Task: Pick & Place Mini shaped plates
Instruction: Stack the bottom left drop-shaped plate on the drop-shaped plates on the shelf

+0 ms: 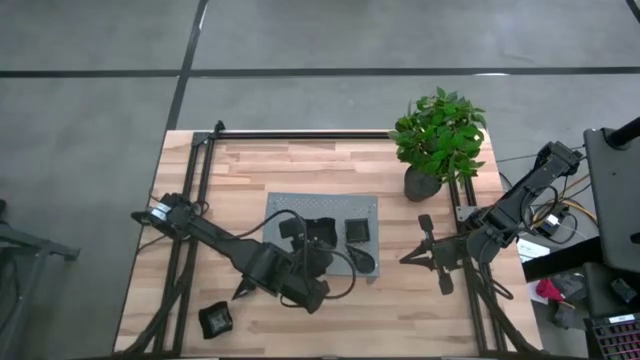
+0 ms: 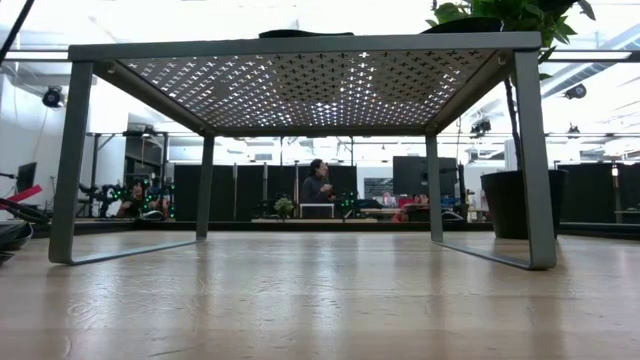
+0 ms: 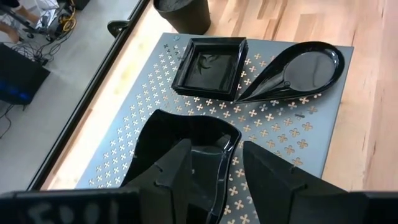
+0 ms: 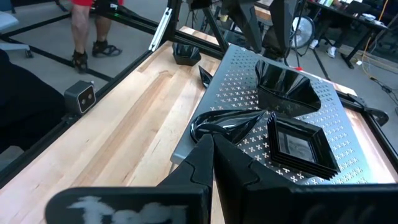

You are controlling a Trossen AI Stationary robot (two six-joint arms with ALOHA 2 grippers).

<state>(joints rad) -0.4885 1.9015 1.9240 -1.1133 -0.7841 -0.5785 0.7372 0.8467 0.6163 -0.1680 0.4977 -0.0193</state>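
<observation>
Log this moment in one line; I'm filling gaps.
left tool: open over wavy plate on tray | right tool: shut, waiting

The tray [image 1: 322, 203] stands mid-surface [image 1: 250, 170]. On it, a square plate [image 3: 209, 60] lies beside a teardrop plate [image 3: 297, 66], and a wavy-edged plate [image 3: 186, 140] lies nearer the left hand [image 3: 230, 180], whose fingers straddle its rim. Another plate [image 1: 215, 319] sits on the surface near its front left corner. The plant pot [image 1: 421, 184] stands beside the tray's far right corner. The right hand [image 1: 425, 255] hovers right of the tray.
</observation>
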